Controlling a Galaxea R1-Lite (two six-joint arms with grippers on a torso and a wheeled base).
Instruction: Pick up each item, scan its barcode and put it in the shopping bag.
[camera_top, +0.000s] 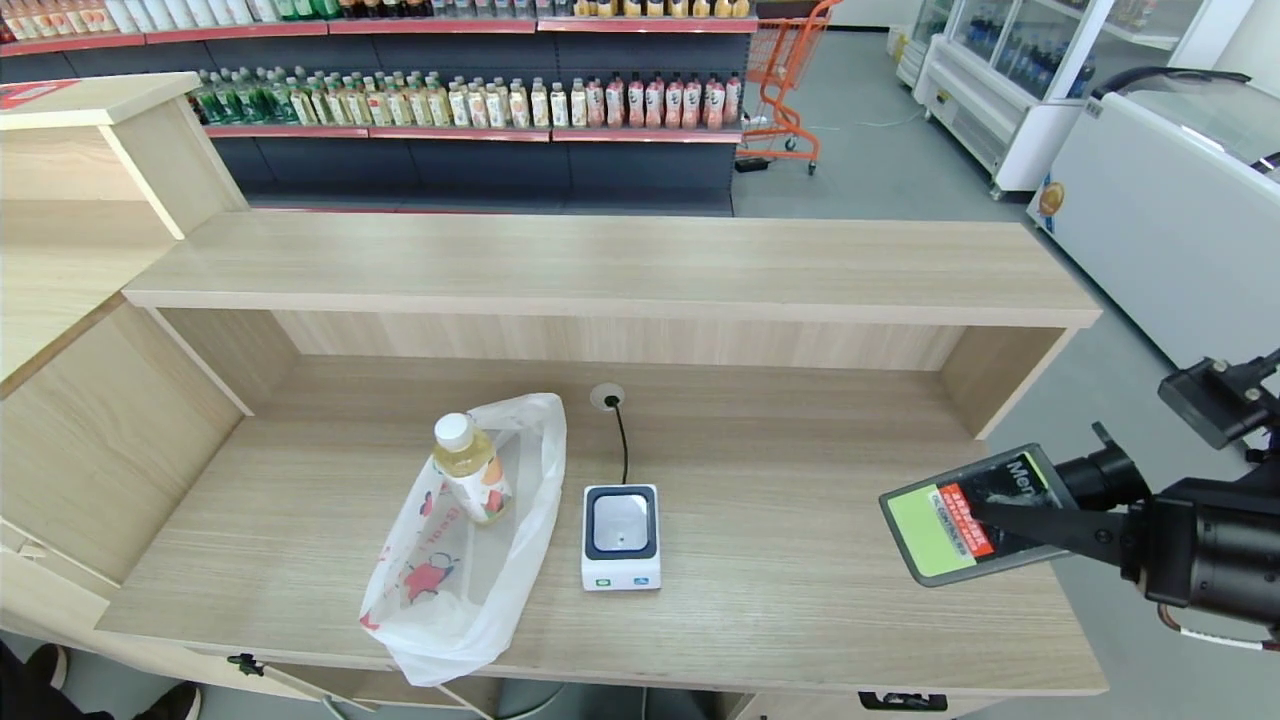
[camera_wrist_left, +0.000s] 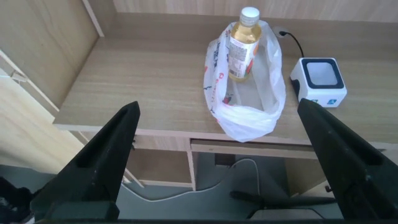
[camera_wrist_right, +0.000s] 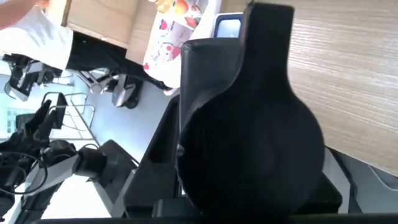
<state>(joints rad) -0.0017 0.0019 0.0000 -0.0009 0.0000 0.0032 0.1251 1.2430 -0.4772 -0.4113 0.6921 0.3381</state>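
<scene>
A dark flat box (camera_top: 945, 520) with a green and red label hangs over the counter's right end, and my right gripper (camera_top: 1010, 522) is shut on it. A white shopping bag (camera_top: 470, 560) lies open on the wooden counter (camera_top: 800, 560), with a yellow drink bottle (camera_top: 470, 470) standing in it. The white barcode scanner (camera_top: 621, 537) sits just right of the bag, window facing up. My left gripper (camera_wrist_left: 217, 155) is open and holds nothing, above and in front of the counter's front edge, facing the bag (camera_wrist_left: 249, 106), the bottle (camera_wrist_left: 241, 46) and the scanner (camera_wrist_left: 320, 78).
A raised shelf (camera_top: 620, 265) runs along the counter's back, with wooden side walls at left (camera_top: 110, 440) and right (camera_top: 1010, 375). The scanner's cable (camera_top: 622, 440) leads to a hole behind it. Shop shelves and freezers (camera_top: 1160, 180) stand beyond.
</scene>
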